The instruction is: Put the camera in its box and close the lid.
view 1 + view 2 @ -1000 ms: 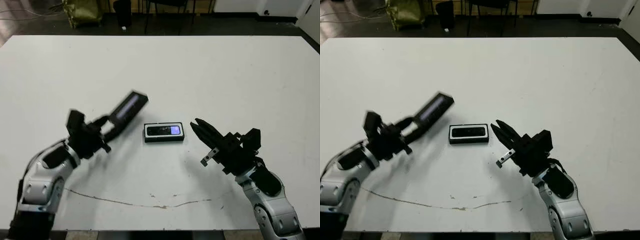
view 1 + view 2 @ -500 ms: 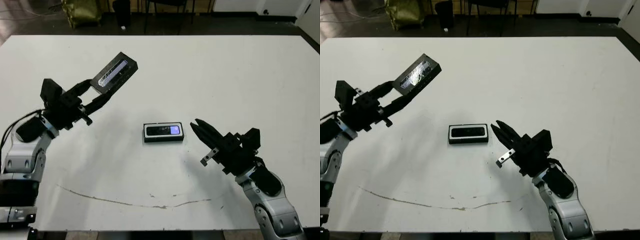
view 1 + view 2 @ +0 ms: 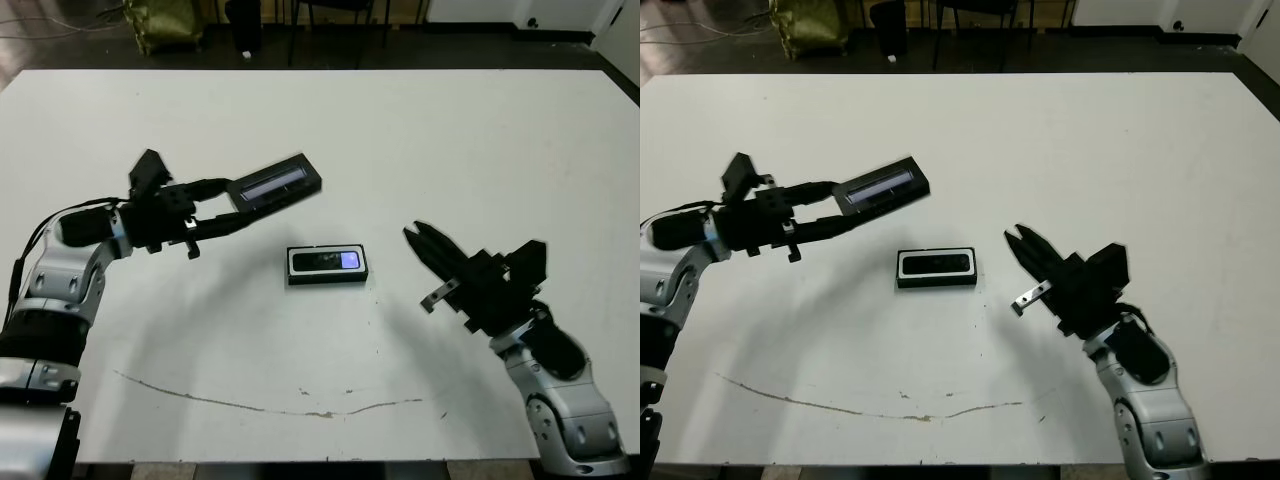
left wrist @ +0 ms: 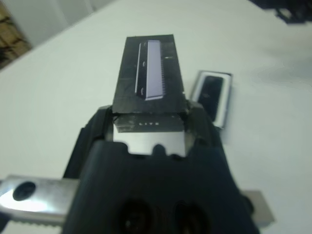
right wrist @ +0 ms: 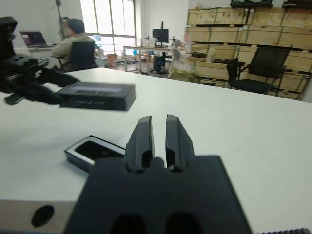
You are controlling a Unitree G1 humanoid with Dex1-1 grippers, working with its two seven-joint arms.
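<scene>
Pincer on the right point(image 3: 420, 238) sits near the front of the tabletop point(image 3: 480, 140), to the right of the box. Its two fingers are pressed together with nothing in them, and they point toward the box from a little way off.

Next comes the box point(image 3: 327, 265), lying flat in the middle of the tabletop. The camera point(image 3: 326, 261) is already inside it, with a small blue spot glowing at its right end. The white lining shows all around the camera.

A bit farther and to the left is the left pincer point(image 3: 226, 205). It is clenched on one end of the lid point(image 3: 275, 186), which is up in the air, with its shiny window strip on top. The lid is not over the box; it hangs just beyond it and a little to the left, and the two do not touch.

What could go wrong? The lid is held only by one end, so it could tip or slip when it comes down. If it is not lined up with the box, one edge could land on the rim and push the box along the tabletop. Nothing holds the box in place, so it may slide.

Some things are hard to see. The lid looks a bit blurred in the head views. The left wrist view hides how deep the lid sits in the fingers. I cannot tell if the camera lies fully flat in the box.
</scene>
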